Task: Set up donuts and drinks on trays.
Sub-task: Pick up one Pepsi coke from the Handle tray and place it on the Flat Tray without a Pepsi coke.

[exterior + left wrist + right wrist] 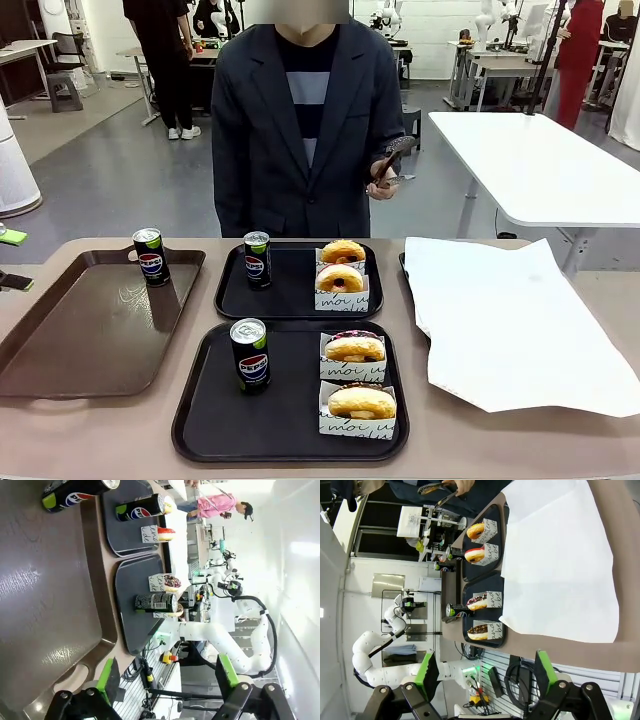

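Note:
Two black trays lie mid-table, the far one [296, 297] behind the near one [290, 420]. Each carries a Pepsi can [257, 259] [249, 354] at its left and two sleeved donuts [340, 278] [354, 347] at its right. A third can [150, 256] stands on the brown tray [90, 330]. My left gripper [167, 680] hangs open over the brown tray's [40, 580] near edge, holding nothing. My right gripper [485, 675] is open too, off the table's right end, looking across white paper [555, 560] at the donuts [477, 601].
A large white paper sheet [510, 320] covers the table's right part. A person stands at the far side holding tongs [385, 165] at chest height. The brown tray fills the left part of the table.

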You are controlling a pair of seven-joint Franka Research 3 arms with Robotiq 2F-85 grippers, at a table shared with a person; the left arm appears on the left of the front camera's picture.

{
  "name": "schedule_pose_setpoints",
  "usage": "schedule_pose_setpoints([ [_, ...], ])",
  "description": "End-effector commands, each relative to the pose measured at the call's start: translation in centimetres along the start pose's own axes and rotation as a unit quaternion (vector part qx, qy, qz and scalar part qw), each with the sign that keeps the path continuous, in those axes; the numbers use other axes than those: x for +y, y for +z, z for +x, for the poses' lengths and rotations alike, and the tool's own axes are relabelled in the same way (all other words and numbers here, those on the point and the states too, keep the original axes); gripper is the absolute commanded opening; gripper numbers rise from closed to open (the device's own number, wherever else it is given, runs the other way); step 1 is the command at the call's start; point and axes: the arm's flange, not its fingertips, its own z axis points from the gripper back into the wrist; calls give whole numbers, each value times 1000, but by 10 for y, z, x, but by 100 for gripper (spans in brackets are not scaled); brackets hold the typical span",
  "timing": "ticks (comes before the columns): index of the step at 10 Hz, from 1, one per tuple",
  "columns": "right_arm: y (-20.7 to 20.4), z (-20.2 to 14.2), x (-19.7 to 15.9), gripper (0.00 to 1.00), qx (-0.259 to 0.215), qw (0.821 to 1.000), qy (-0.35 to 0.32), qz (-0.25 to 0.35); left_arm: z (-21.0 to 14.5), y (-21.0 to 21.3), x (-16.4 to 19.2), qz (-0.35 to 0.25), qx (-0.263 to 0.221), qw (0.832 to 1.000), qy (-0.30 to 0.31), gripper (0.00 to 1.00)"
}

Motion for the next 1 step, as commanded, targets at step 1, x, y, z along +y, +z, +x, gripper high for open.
schedule_pose_setpoints([
  [1,-1,1,0,100,-3,1000,7,10,3,1,-5,-3,4,1000,-6,100],
])
